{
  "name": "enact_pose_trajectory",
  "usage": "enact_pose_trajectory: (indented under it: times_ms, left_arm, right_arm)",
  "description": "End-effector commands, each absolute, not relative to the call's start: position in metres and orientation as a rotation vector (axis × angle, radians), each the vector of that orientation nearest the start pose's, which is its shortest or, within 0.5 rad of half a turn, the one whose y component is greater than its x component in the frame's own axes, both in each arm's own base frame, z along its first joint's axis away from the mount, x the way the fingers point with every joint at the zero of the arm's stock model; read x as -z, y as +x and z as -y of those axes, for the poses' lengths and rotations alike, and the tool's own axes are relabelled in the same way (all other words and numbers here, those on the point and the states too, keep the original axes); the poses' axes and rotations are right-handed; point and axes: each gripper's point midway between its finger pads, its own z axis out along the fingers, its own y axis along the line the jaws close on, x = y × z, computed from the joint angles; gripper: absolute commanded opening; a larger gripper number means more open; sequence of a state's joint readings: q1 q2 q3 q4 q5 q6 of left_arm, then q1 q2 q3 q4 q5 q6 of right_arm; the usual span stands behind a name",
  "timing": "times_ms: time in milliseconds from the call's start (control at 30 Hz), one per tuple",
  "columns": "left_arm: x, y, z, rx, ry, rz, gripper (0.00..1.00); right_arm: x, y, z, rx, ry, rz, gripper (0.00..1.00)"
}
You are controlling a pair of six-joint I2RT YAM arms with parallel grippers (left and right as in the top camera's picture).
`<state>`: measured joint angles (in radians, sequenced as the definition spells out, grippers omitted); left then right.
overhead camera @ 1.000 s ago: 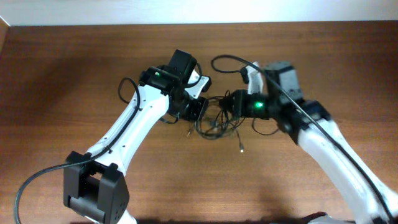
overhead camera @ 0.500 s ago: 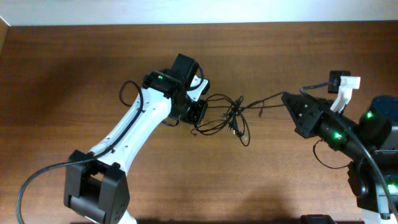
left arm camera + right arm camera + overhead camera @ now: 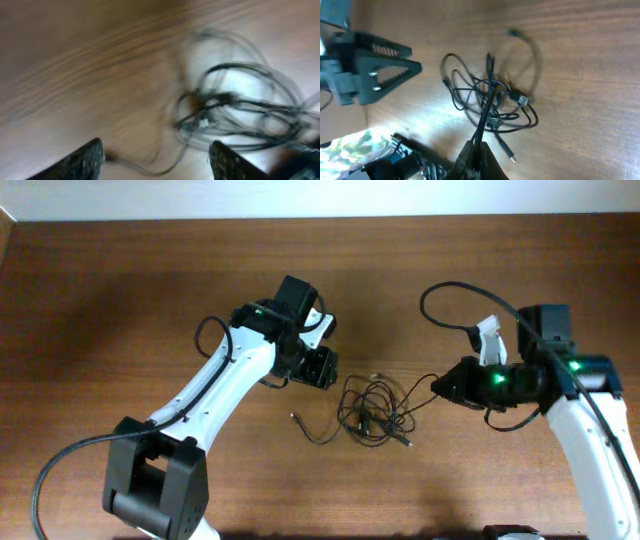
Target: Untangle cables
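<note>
Brown wood fills the overhead view, the desk ending at a pale wall along the far edge. Half a second ago a strand ran taut from the left tool across to the right arm, which was far out near the right edge. Now the right arm has come back inward and the cables lie slack in one loose heap on the desk, between the two tools and a little nearer the front.

The left tool stands apart with nothing between its sides, and it sits just beside the heap's upper left loops without touching them. It has let go of the strand that reached it before. The right tool is pinched together on one black strand, which runs from its tip down into the heap. In the right wrist view that strand is straight while the others curl flat on the wood.

A single plug end trails out to the left of the heap. Bare wood lies open in front of the cables and behind them, and the desk edges are well away on every side. The left wrist view is blurred.
</note>
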<state>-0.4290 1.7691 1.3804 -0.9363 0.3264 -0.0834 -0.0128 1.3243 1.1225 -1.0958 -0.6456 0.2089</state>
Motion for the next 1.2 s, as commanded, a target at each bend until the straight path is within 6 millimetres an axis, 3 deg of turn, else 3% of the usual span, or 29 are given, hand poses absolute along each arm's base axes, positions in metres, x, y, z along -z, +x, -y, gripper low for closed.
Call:
enact_pose_trajectory:
  times_ms: [0,67,167,400,467,533,633,733,833,900,1000,1067,1167]
  left_arm:
    - [-0.120,0.310,0.236,0.862,0.669,-2.804,0.69]
    - [-0.122,0.308,0.241,0.902,0.677,-2.796,0.70]
    - [-0.122,0.302,0.248,0.906,0.714,-2.793,0.80]
    - [-0.120,0.277,0.275,0.872,0.991,-2.711,0.89]
    - [-0.118,0.279,0.272,0.833,0.989,-2.717,0.89]
    - [-0.116,0.282,0.269,0.793,0.983,-2.724,0.91]
    - [-0.114,0.284,0.267,0.771,0.961,-2.737,0.93]
    - [-0.114,0.284,0.267,0.771,0.962,-2.737,0.94]
    - [-0.115,0.283,0.268,0.778,0.951,-2.742,0.89]
    - [-0.115,0.283,0.268,0.778,0.947,-2.744,0.87]
    - [-0.115,0.284,0.268,0.778,0.947,-2.740,0.84]
    - [-0.115,0.286,0.269,0.779,0.947,-2.728,0.67]
    - [-0.113,0.296,0.275,0.791,0.891,-2.717,0.41]
  right_arm:
    - [-0.166,0.266,-0.109,-1.045,0.052,-2.802,0.04]
    - [-0.160,0.266,-0.117,-1.088,-0.006,-2.819,0.04]
    - [-0.143,0.269,-0.118,-1.089,0.003,-2.873,0.04]
    - [-0.099,0.292,-0.116,-1.090,0.050,-2.937,0.04]
    - [-0.083,0.297,-0.110,-1.032,0.069,-2.973,0.04]
    - [-0.058,0.303,-0.095,-0.882,0.194,-3.047,0.04]
    - [-0.040,0.314,-0.083,-0.749,0.283,-3.062,0.04]
    - [-0.035,0.326,-0.077,-0.694,0.330,-3.033,0.09]
    - [-0.037,0.329,-0.078,-0.703,0.334,-3.018,0.20]
    - [-0.060,0.331,-0.089,-0.814,0.227,-3.000,0.26]
    - [-0.101,0.326,-0.091,-0.818,0.156,-3.008,0.30]
    - [-0.110,0.316,-0.091,-0.823,0.171,-3.038,0.36]
    - [-0.107,0.298,-0.091,-0.840,0.261,-3.114,0.35]
